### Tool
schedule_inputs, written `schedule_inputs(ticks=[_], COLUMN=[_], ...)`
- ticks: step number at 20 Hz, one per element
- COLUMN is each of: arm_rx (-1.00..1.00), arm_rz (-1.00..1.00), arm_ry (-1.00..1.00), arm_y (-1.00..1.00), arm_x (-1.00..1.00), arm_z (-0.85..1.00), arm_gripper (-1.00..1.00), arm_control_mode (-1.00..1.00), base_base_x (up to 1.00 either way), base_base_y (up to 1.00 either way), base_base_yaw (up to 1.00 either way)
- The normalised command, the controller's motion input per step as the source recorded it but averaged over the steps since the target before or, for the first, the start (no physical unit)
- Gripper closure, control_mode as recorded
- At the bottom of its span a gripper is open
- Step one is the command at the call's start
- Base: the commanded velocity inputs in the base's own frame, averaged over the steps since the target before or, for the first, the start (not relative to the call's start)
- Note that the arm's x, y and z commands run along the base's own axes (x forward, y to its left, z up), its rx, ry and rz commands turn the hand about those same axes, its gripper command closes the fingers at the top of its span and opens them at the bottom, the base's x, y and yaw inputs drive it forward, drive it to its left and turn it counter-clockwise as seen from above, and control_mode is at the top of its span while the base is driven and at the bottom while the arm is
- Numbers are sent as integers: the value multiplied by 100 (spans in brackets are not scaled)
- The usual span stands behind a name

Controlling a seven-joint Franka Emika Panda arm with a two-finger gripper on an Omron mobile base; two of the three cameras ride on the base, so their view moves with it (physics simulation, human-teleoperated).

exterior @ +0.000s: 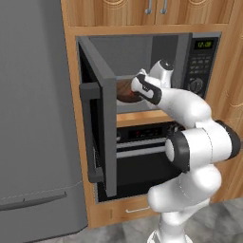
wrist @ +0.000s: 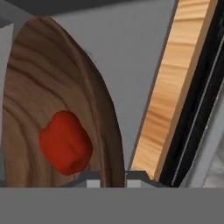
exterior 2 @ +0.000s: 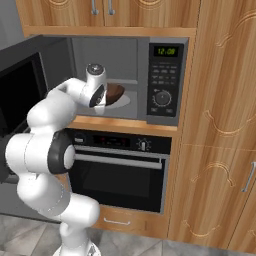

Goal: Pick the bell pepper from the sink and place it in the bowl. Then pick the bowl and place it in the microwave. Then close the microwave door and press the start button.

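The dark brown wooden bowl [exterior: 125,90] [exterior 2: 115,92] [wrist: 48,87] is inside the microwave [exterior: 203,61] [exterior 2: 162,80], over its pale turntable [exterior 2: 125,101]. I cannot tell whether it rests on the turntable. The small red bell pepper [wrist: 65,142] lies in the bowl. My gripper [wrist: 113,181] [exterior: 136,91] [exterior 2: 103,98] reaches into the cavity, shut on the bowl's near rim, with one fingertip on each side of it. The microwave door [exterior: 100,123] [exterior 2: 20,82] stands swung open to the left, its dark handle [exterior: 90,133] facing the fridge.
The button panel with green display and round knob [exterior: 196,84] [exterior 2: 162,97] sits right of the cavity. A black oven [exterior: 142,152] [exterior 2: 120,165] is below. A grey fridge [exterior: 33,118] stands left, and wooden cabinets [exterior 2: 220,125] right.
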Motion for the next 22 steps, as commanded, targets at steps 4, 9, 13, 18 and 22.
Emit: schedule_inputs(ticks=[4,9,13,18,22], arm_rx=[-1,-5,-4,0,0], arm_rz=[0,1,2,2,0], arm_ry=[1,7,6,0,-2], arm_y=[6,16,11,0,0], arm_x=[73,63,46,-7,-49], arm_z=[-20,-39,-28,0,11], arm_gripper=[100,100,100,-100,-100], arm_control_mode=[-100,-100,-100,-100,-100], base_base_x=[0,0,0,0,0], base_base_y=[0,0,0,0,0], base_base_yaw=[0,0,0,0,0])
